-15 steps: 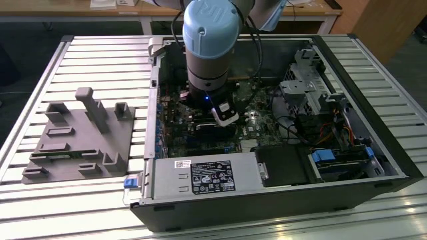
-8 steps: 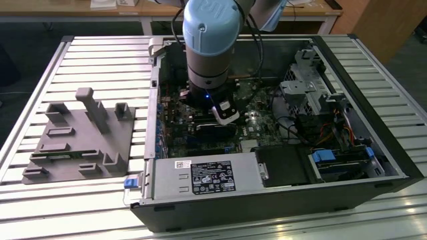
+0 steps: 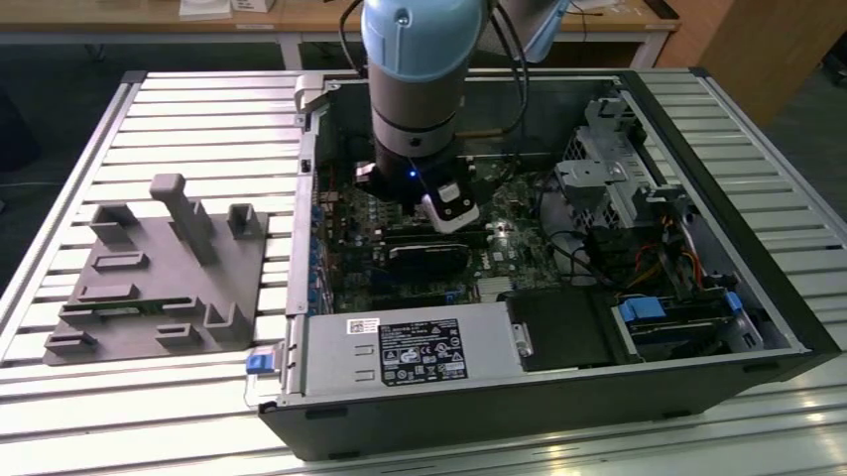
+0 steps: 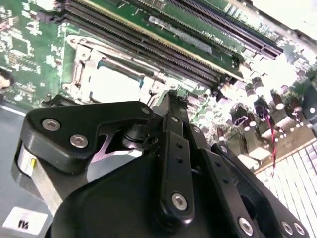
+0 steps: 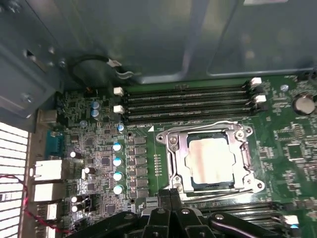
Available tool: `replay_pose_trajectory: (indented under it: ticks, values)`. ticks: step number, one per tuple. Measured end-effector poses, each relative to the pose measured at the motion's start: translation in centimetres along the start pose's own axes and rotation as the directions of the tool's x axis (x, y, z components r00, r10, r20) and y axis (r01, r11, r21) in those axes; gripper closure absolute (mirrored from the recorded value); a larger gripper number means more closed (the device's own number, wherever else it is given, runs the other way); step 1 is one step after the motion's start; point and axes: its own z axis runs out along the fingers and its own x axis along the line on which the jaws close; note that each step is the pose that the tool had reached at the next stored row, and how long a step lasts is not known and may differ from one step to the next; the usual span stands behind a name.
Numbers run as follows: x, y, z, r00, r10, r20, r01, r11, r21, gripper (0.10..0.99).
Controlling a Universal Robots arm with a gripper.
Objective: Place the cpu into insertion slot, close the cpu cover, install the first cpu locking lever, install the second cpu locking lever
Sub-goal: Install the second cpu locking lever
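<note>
cpu point(image 5: 212, 160) seated in socket | cover point(image 5: 181, 163) closed over it | end effector point(image 5: 170, 194) closed, empty, just beside socket edge

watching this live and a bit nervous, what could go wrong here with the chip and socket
The thin silver hinged cpu cover lies closed over the silvery square cpu. The black gripper sits at the socket's edge with its fingertips together, so a slip could scrape the green motherboard or knock its small upright capacitors.

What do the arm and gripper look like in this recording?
The arm is a thick cylinder, light blue on top, grey below, ending in a black wrist with a small blue light and a white block. The gripper is matte black, built of linked bars joined by silver screws.
</note>
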Motion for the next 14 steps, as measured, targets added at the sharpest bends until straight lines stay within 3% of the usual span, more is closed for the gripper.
replay_pose_trajectory:
  ticks: [3,6,7,14]
  values:
    - [-0.35,0.15,-0.35,1.0000,0.000,0.0006,0.000,1.0000,0.008,0.980]
    - [-0.89,0.22,-0.41,1.0000,0.004,0.0041,-0.004,0.9994,0.035,0.980]
    - [-1.13,0.25,-0.39,1.0000,0.004,0.0047,-0.005,0.9992,0.039,0.980]
    - [-2.77,1.01,-0.17,1.0000,0.005,0.0058,-0.005,0.9988,0.050,0.980]
